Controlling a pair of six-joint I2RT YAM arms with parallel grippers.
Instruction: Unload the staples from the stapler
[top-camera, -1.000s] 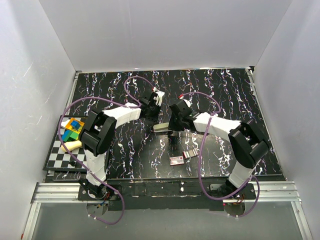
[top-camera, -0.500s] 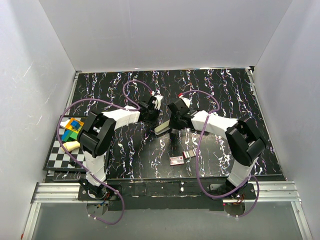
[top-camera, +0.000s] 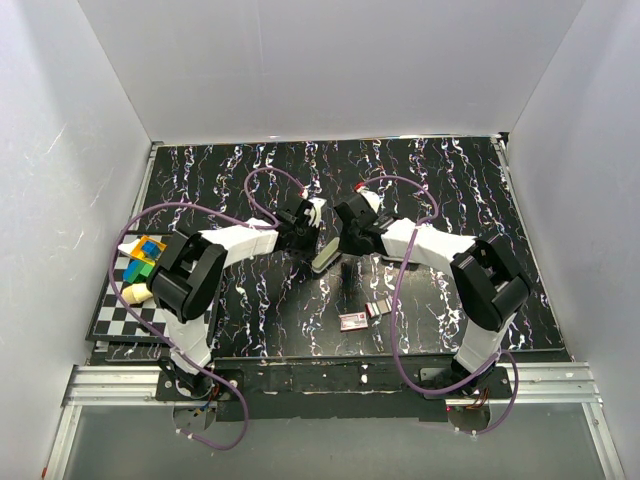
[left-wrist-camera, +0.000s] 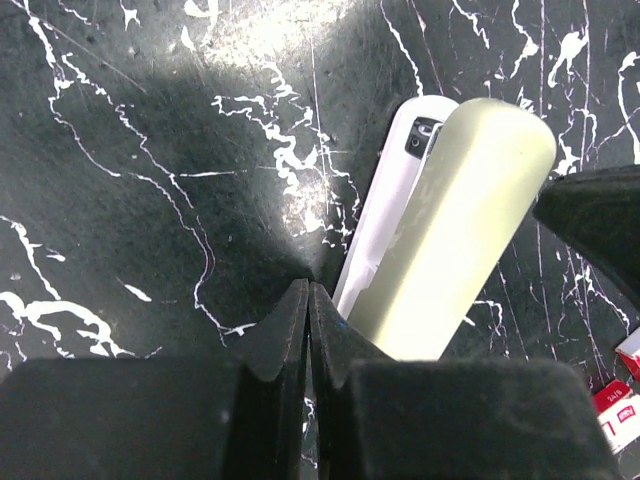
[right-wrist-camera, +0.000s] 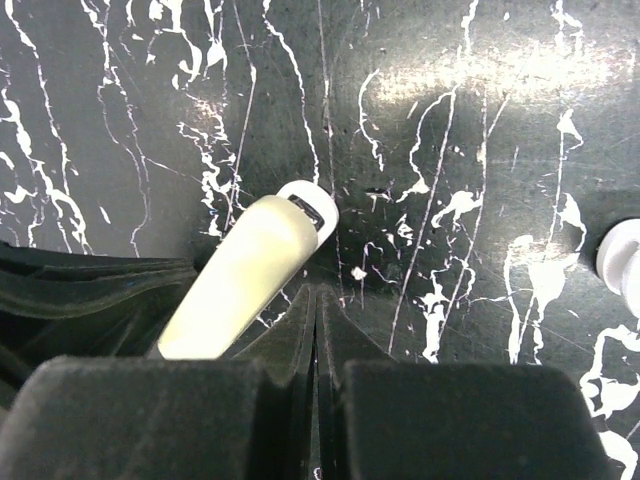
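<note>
Top external view: the stapler (top-camera: 327, 253) is seen lying near the middle of the marbled table (top-camera: 450, 170), its length set from 1 to 7 o'clock. The left gripper (left-wrist-camera: 308, 296) is pressed fully closed with nothing held between its fingers; the stapler is found just beside it at 2 o'clock. The right gripper (right-wrist-camera: 316, 298) is likewise closed on nothing, with the stapler at its 8 o'clock. Small red-labelled packets (top-camera: 353, 320) are seen at 5 o'clock of the stapler.
</note>
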